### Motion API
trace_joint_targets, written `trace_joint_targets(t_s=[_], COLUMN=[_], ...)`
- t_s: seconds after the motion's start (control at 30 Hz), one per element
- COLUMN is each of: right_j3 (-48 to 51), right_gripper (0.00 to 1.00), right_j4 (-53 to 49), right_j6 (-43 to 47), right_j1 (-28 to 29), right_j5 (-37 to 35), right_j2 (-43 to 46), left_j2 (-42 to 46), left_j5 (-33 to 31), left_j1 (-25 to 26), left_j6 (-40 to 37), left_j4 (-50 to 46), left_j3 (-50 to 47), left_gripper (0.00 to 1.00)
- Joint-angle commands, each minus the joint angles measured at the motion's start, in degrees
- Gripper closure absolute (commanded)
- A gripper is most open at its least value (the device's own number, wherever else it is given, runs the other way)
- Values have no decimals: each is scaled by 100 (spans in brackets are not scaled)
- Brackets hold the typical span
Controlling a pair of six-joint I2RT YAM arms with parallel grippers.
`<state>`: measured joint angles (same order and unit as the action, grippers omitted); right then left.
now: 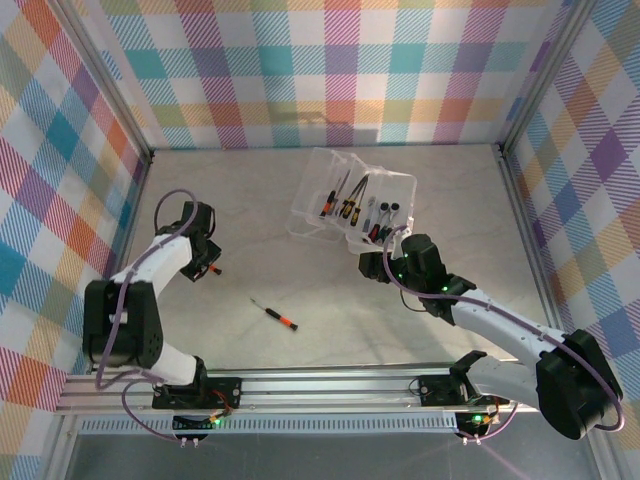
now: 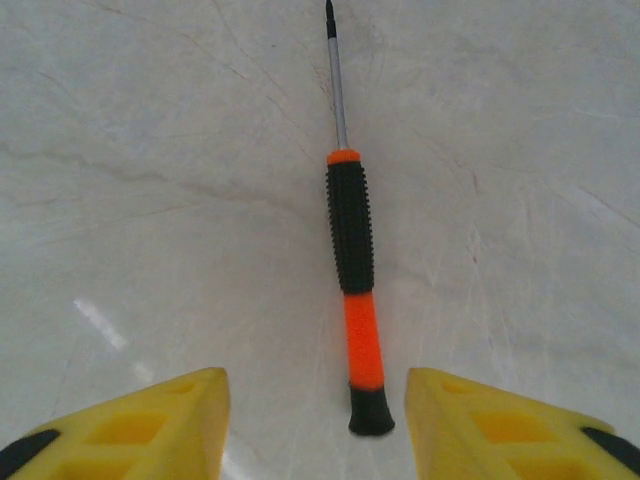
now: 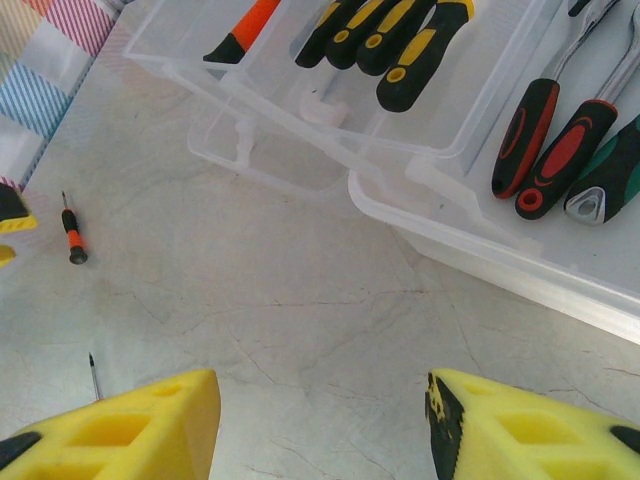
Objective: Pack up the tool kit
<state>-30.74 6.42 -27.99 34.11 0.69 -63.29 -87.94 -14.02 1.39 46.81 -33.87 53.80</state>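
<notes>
I'm on the pick-up step: most of the kit is packed, but two drivers lie out on the bench (image 1: 420, 330).

At the far left, the left tool (image 2: 313, 412) hovers low with its yellow fingers (image 2: 160, 420) moderately apart. They straddle the butt end of a black-and-orange screwdriver (image 2: 352, 290) without touching it, and there is a gap on each side. The driver lies flat on the pale, marble-veined surface, pointing straight away from the wrist. It has a ribbed black grip, a smooth orange section, a small black cap and a thin steel shaft. I judge the next move to be a short advance, so the fingers close on the ribbed part instead of the narrow cap, and then a firm squeeze. The handle is round and slim and could roll or slip.

Near the middle of the bench lies a second loose screwdriver (image 1: 275, 314), well apart from both arms.

Further right, toward the back, sits the clear plastic box (image 3: 470, 250), open and glossy with thin walls. It holds black-and-yellow handles (image 3: 400, 40) in one compartment and black-and-red handles (image 3: 545, 150) in another.

The right tool (image 3: 320, 420) hangs just in front of the box, its jaws apart and empty.
</notes>
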Motion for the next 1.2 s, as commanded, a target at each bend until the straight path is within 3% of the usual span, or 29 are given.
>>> trace_joint_targets(t_s=[0.0,0.3,0.57,0.8,0.97,1.17], right_j3=[-116,-114,-112,-116,-98,-72], right_gripper=[43,43,43,43,43,43], right_j4=[90,70,37,68,65,92], right_j6=[84,112,110,103,85,74], right_j1=[26,26,26,25,26,26], right_j5=[6,-21,-60,-74,-143,-282], right_j2=[60,115,124,94,91,71], left_j2=[-516,-1147,-1205,-697,-418,-876], left_j5=[92,89,322,465,463,58], left_j1=[-139,-367,-377,-256,190,1506], left_j6=[93,-33,-326,-552,-958,-2133], left_j4=[87,386,739,666,249,-579], left_j3=[363,487,327,390,1045,3053], left_gripper=[57,64,85,87,86,86])
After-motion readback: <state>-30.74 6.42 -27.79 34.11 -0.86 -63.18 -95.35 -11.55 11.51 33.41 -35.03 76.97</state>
